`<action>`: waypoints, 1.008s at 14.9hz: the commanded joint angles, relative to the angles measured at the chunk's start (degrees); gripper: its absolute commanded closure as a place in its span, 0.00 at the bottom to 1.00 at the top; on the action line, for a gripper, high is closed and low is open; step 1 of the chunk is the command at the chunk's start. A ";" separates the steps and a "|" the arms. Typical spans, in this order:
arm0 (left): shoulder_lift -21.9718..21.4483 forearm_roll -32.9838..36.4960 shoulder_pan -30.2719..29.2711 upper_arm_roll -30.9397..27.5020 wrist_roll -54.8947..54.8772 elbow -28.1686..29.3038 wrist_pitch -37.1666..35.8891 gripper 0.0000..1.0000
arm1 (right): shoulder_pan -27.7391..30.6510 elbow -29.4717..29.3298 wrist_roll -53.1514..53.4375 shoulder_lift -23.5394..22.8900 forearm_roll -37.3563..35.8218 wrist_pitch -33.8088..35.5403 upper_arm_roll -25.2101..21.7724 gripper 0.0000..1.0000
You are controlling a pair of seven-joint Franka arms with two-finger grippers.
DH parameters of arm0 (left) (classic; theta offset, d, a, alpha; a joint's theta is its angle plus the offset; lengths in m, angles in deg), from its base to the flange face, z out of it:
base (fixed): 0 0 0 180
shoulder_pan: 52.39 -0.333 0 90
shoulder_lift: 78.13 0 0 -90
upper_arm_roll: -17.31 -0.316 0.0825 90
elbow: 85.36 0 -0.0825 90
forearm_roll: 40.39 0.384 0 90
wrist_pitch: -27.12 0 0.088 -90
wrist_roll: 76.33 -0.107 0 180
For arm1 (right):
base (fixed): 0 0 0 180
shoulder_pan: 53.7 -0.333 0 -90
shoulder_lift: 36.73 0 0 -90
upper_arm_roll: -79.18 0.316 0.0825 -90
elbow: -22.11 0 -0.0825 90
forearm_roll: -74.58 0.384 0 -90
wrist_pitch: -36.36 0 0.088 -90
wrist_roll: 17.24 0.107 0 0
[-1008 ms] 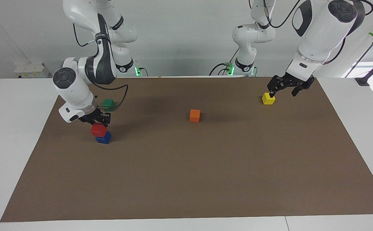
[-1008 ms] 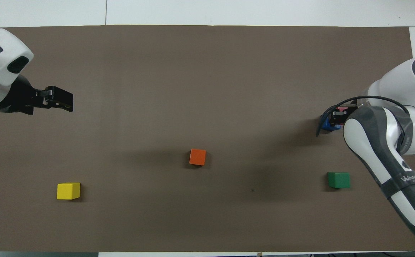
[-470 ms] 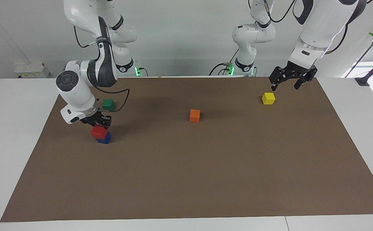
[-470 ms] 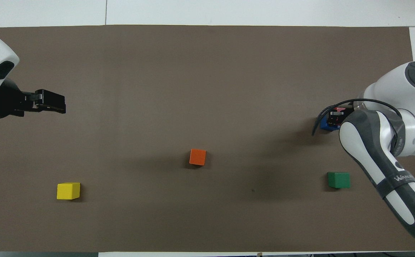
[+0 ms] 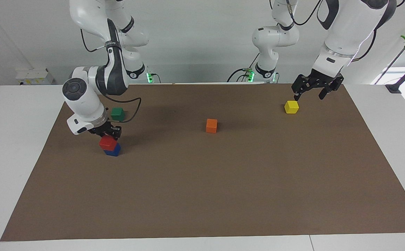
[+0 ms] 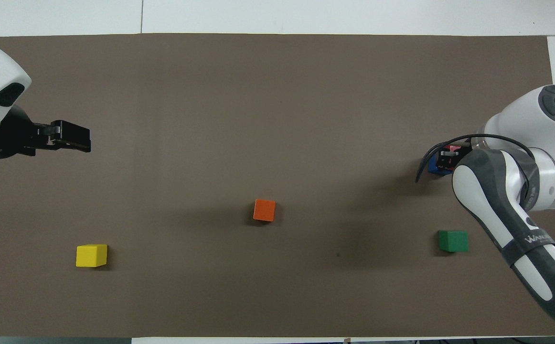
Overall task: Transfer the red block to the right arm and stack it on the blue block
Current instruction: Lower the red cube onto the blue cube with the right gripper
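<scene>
The red block (image 5: 107, 143) sits on top of the blue block (image 5: 113, 150) near the right arm's end of the brown mat, shifted slightly off the blue block's centre. My right gripper (image 5: 108, 136) is shut on the red block from above. In the overhead view the right arm hides most of both; only a sliver of the red block (image 6: 456, 148) and a corner of the blue block (image 6: 433, 167) show beside the right gripper (image 6: 449, 160). My left gripper (image 5: 310, 96) hangs open and holds nothing, above the mat by the yellow cube; it also shows as the left gripper (image 6: 72, 138) overhead.
An orange cube (image 5: 211, 126) lies mid-mat. The yellow cube (image 5: 291, 107) sits toward the left arm's end. A green cube (image 5: 117, 113) lies nearer to the robots than the stack, close to the right arm's wrist and its cable. The brown mat (image 5: 223, 195) covers most of the table.
The right gripper lowered the red block slightly, down onto the blue block. The left gripper still hangs above the mat.
</scene>
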 commanded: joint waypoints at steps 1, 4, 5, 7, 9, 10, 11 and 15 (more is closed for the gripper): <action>-1.08 -0.38 1.21 -1.28 -0.64 1.08 0.05 0.00 | 0.56 3.60 1.81 1.34 -1.52 -4.00 0.48 1.00; -1.43 -0.29 0.78 -1.19 -0.55 1.17 -0.04 0.00 | 0.65 3.61 1.90 1.52 -1.52 -4.10 0.39 1.00; -1.43 -0.29 0.51 -1.19 -0.55 1.17 -0.04 0.00 | 1.00 3.61 2.51 1.52 -1.52 -4.10 0.48 1.00; -1.52 -0.29 0.25 -1.28 -0.55 1.17 -0.04 0.00 | 1.09 3.61 3.04 1.52 -1.35 -4.01 0.48 1.00; -1.52 -0.38 0.25 -1.19 -0.55 1.17 -0.04 0.00 | 1.18 3.52 3.04 1.52 -1.35 -3.84 0.48 0.50; -1.52 -0.29 0.33 -1.19 -0.55 1.26 -0.04 0.00 | 1.18 3.52 3.04 1.52 -1.35 -3.75 0.48 0.48; -1.52 -0.29 0.33 -1.19 -0.55 1.17 0.05 0.00 | 1.18 3.26 3.04 1.52 -1.26 -3.66 0.48 0.47; -1.52 -0.29 0.25 -1.19 -0.55 1.17 -0.04 0.00 | 1.18 2.99 2.95 1.43 -0.91 -3.57 0.39 0.43</action>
